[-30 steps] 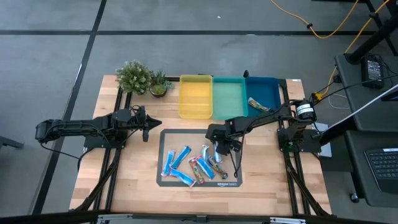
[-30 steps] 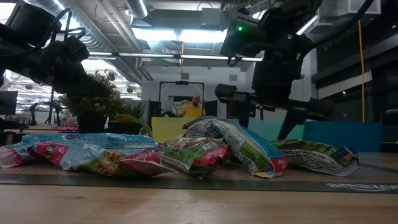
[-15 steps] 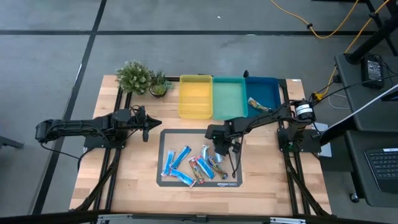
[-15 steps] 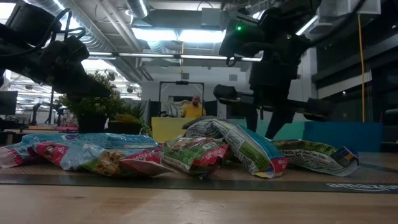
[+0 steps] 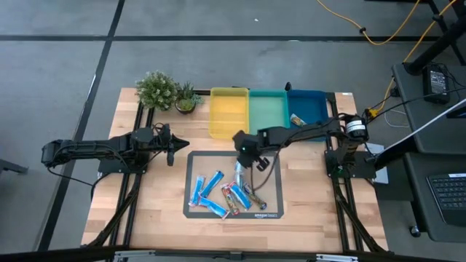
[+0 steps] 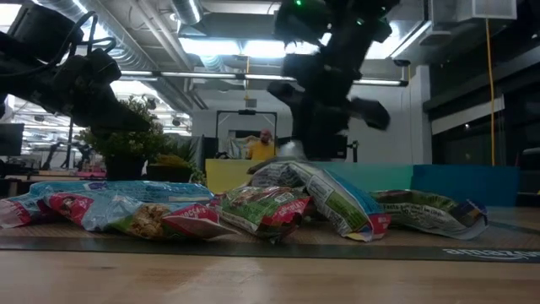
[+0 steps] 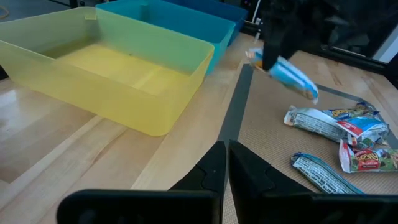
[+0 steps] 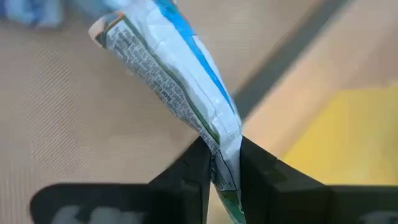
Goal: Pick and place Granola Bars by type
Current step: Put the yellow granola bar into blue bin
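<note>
The right pincer (image 8: pixel 222 163) is pinching a blue-and-white granola bar (image 8: pixel 174 71) above the mat (image 5: pixel 273 188), near the yellow tray (image 5: pixel 228 113).

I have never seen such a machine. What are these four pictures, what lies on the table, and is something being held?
This is a robot with two dark arms at a wooden table. One picture looks down from above, one looks level across the table top, and two come from cameras on the arms' wrists. Small foil-wrapped granola bars lie on a dark mat. Behind it stand a yellow plastic tray, a teal tray and a blue tray; the blue one already holds a bar. The right gripper pinches a blue and white bar above the mat. The left gripper waits beside the mat, fingers shut.
</note>
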